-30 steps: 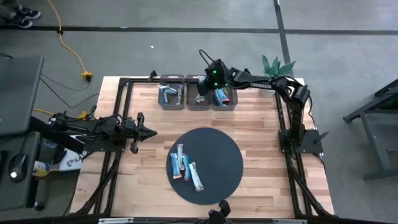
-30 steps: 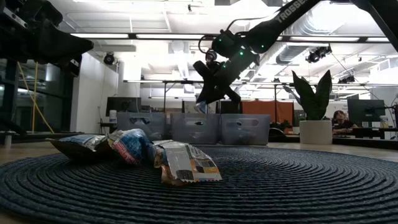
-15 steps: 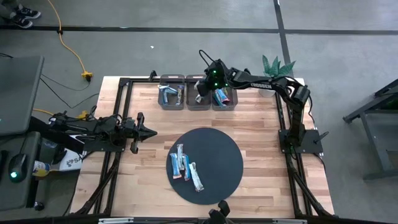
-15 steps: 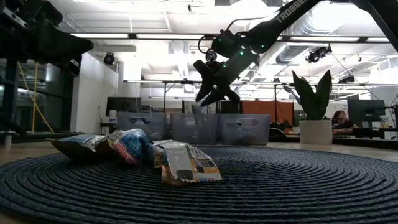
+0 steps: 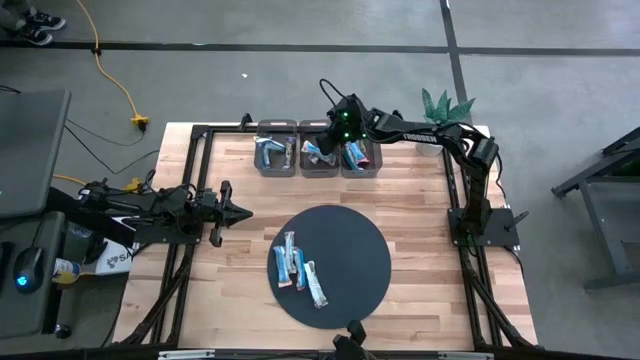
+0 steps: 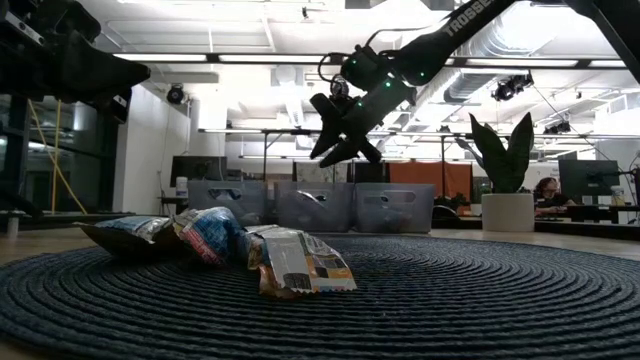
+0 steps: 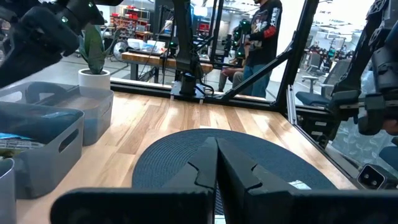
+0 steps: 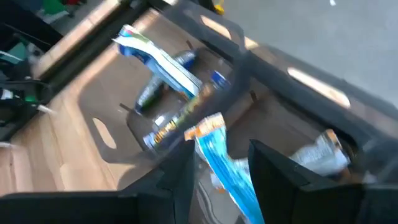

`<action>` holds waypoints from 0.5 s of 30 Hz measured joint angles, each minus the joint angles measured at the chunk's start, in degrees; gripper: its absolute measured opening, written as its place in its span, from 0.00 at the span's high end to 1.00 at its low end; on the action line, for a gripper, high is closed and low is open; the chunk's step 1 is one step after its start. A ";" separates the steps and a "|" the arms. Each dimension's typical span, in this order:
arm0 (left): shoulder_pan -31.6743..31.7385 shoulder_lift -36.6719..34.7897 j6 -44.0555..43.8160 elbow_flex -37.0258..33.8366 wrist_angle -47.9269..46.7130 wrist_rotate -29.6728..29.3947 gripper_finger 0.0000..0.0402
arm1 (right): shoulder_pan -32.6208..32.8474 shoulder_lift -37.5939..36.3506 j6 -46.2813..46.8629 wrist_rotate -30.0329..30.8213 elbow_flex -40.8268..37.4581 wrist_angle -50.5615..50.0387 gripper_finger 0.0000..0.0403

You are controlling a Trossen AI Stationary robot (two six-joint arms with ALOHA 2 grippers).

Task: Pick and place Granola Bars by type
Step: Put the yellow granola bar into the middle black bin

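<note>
One light blue bar [image 5: 314, 152] has been released by the right gripper [image 6: 337, 141], whose fingers are now spread wide and empty above the middle bin [image 5: 319, 168]; a second ago they were closed on it. The bar is seen lying in that bin, below the raised gripper. Left of the middle bin, another bin [image 5: 276, 166] holds bars, as does the bin [image 5: 360, 168] on its right. In front of the bins, several Granola Bars [image 5: 298, 268] remain on the dark round mat [image 5: 350, 250], so sorting is judged unfinished. The left gripper [image 5: 238, 211] is parked, fingers closed, at the worktop [image 5: 420, 200] edge well left of the mat.
</note>
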 joint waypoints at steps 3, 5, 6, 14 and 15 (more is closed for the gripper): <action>-0.01 -0.01 0.00 0.02 0.02 0.01 1.00 | 0.00 0.00 -1.32 -2.50 0.00 3.43 0.67; 0.00 0.00 0.00 0.02 0.00 0.02 1.00 | 0.00 0.00 -2.31 -5.35 0.00 6.46 0.67; -0.01 -0.02 0.00 0.02 0.00 0.01 1.00 | 0.00 0.00 -2.55 -6.80 0.02 8.21 0.67; -0.02 0.00 0.00 0.02 0.00 0.02 1.00 | 0.69 -0.02 -0.42 -19.89 0.04 26.01 0.68; -0.02 -0.01 0.00 0.01 0.02 0.00 1.00 | 0.89 -0.02 1.01 -21.11 0.04 28.37 0.67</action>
